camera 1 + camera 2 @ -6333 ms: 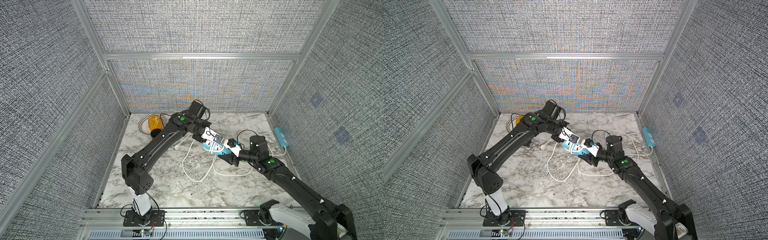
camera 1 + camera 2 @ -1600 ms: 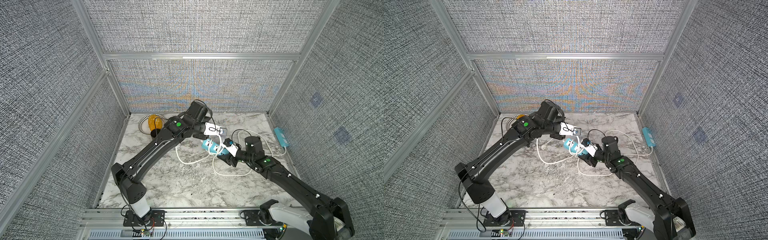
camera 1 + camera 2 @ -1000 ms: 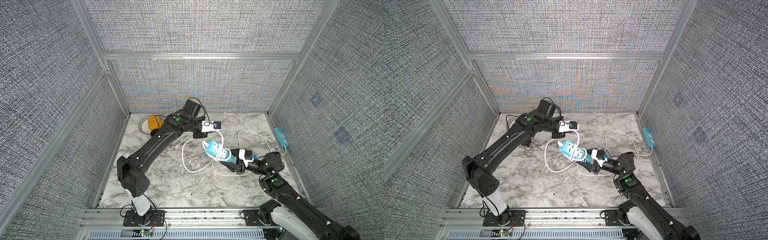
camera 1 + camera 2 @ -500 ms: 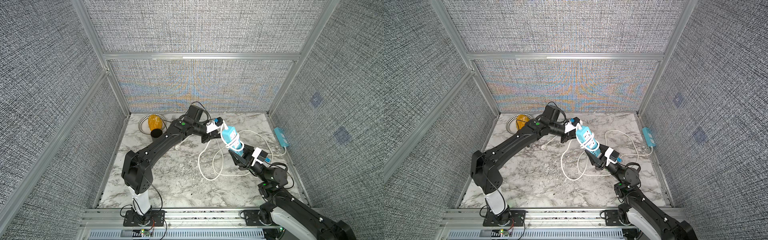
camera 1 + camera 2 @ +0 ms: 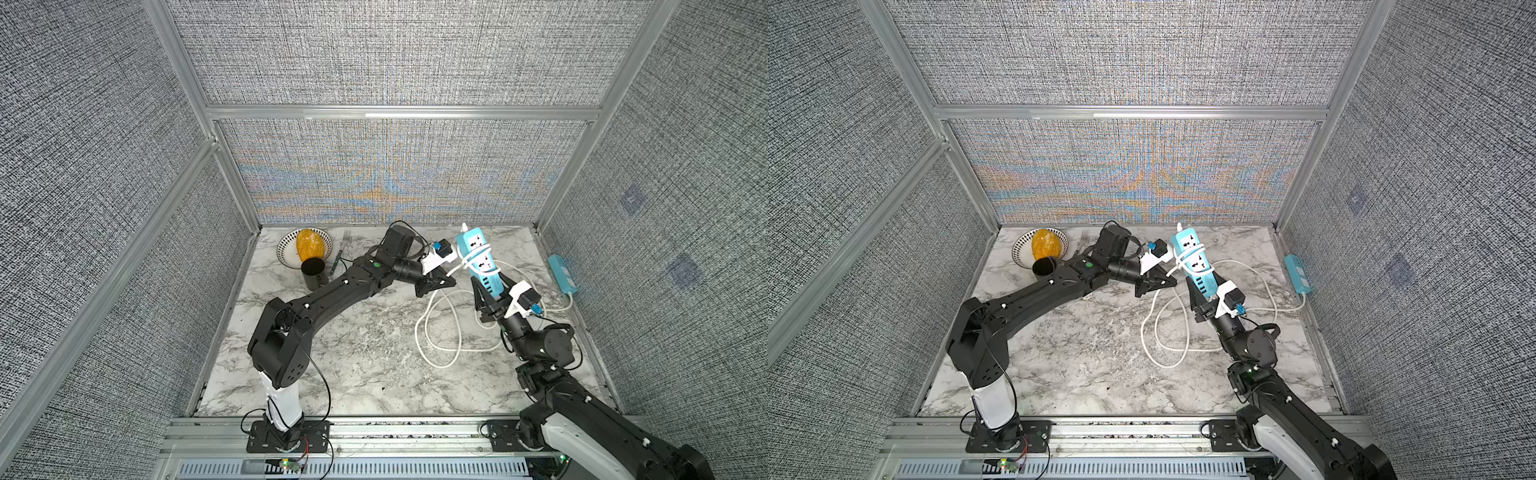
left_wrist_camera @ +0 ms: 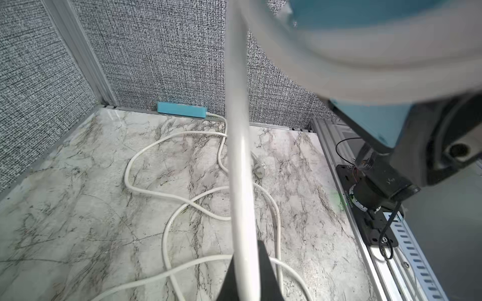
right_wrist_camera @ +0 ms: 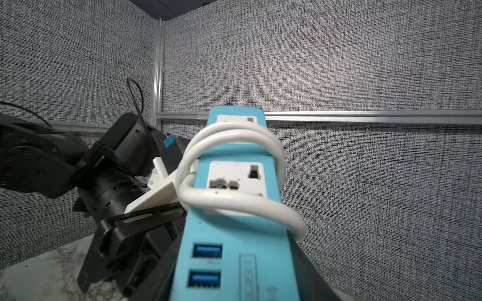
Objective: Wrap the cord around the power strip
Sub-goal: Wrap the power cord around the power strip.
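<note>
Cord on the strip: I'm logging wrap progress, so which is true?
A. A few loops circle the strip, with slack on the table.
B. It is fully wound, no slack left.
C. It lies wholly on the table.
A: white loops of the cord cross the strip by its sockets, and slack lies on the table.

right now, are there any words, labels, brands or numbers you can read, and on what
No text can be read in any view.
power strip: faint marks below its USB ports, too blurred to read.
blue box at the wall: too small to show any print.
</note>
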Controlling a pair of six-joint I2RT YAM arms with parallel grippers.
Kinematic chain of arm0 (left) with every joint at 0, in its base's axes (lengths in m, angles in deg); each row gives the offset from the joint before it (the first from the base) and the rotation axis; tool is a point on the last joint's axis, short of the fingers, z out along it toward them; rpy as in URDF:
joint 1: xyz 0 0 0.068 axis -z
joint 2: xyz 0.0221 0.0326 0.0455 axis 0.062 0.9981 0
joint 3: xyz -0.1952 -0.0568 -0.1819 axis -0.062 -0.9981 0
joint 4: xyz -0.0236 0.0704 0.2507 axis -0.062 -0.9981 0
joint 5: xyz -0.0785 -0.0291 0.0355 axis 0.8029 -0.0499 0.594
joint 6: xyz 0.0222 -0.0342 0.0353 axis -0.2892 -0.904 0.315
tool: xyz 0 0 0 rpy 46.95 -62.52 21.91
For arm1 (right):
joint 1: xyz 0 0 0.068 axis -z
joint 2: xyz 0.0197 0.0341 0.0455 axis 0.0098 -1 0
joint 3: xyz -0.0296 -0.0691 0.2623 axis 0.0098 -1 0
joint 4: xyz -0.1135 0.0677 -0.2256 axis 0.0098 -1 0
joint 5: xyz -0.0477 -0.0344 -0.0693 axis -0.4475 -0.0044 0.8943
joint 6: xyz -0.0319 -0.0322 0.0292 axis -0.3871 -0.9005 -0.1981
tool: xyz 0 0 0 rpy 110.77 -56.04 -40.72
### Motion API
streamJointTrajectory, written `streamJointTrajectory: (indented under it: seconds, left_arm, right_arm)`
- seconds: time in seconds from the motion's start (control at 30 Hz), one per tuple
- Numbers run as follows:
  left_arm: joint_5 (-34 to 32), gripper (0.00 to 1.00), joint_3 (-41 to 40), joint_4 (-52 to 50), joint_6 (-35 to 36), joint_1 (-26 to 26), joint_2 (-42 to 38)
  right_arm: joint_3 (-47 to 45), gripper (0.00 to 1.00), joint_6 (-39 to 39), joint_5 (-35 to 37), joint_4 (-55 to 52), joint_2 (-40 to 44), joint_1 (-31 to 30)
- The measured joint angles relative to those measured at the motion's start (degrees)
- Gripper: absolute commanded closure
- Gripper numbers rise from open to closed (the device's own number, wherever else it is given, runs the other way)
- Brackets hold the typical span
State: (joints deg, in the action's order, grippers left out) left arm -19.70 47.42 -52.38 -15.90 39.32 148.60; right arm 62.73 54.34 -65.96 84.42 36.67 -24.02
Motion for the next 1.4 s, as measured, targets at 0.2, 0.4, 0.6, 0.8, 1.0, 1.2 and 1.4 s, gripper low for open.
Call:
streamJointTrajectory:
  seconds: [0.2,0.4,0.6,0.8,1.0,1.2,1.4]
  left_arm:
    - [-3.3,0.96,0.3,1.1,-3.0,1.2,-0.3]
    - [-5.6,0.95,-0.7,2.7,-4.5,2.8,-0.6]
    - [-9.0,0.94,-3.3,4.7,-5.3,3.7,-1.2]
    - [-12.4,0.91,-7.3,10.6,-7.0,4.5,-2.6]
    - [-13.4,0.90,-10.4,15.6,-8.7,4.8,-2.4]
    - [-11.3,0.87,-12.9,16.5,-11.0,5.2,0.6]
    - [-9.3,0.87,-15.7,14.0,-12.8,6.1,2.0]
  right_arm:
    - [1.9,1.00,-4.2,6.2,-2.1,-2.1,-1.2]
    - [4.4,1.00,-10.6,9.4,-5.8,-3.6,-1.6]
    - [7.2,1.00,-14.9,10.1,-8.8,-6.4,-1.5]
    - [10.9,1.00,-16.3,9.1,-11.2,-9.0,-1.3]
    - [13.8,1.00,-15.9,8.5,-15.2,-10.1,-1.2]
    - [14.9,1.00,-15.7,12.0,-15.5,-9.9,-0.2]
    - [16.6,1.00,-15.9,16.9,-10.0,-9.2,0.2]
